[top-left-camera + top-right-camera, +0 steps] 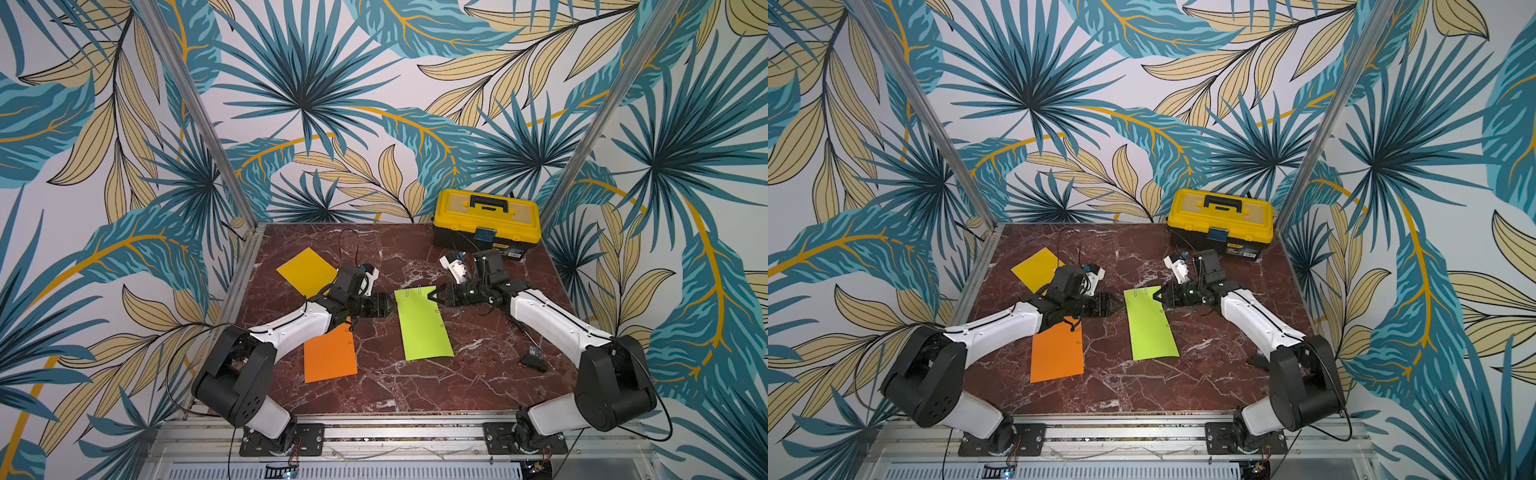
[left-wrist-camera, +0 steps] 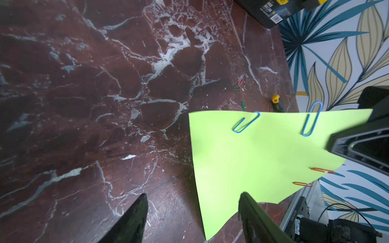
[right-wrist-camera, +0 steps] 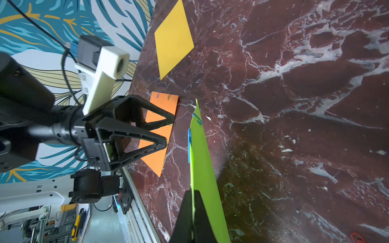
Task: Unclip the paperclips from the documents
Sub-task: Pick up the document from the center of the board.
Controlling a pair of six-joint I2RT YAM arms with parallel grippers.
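Paperclips (image 2: pixel 311 120) were the prize. The right gripper (image 3: pixel 192 191) had its jaws pinched shut on the far corner of the lime green sheet (image 1: pixel 424 328), lifting that end off the table (image 1: pixel 415 395). Opposite, the left gripper (image 2: pixel 193 194) stood with its jaws apart and empty, just beside the sheet's nine o'clock edge.

Two blue clips (image 2: pixel 246 122) rode the raised far edge and two red clips (image 2: pixel 322 170) the three o'clock edge. My read was that the left claw should close on one blue clip's outer loop and draw it straight off along its length. The right would need to keep the paper taut, since a sideways tug would likely crumple or tear it.

With the back wall as twelve, the green sheet lay about centre. The orange sheet (image 1: pixel 330 357), carrying clips too, was at seven, the golden yellow sheet (image 1: pixel 305 270) at ten and the toolbox (image 1: pixel 486 220) at one.

The toolbox label and a tool handle (image 2: pixel 276 103) carried print, all too blurred to read.
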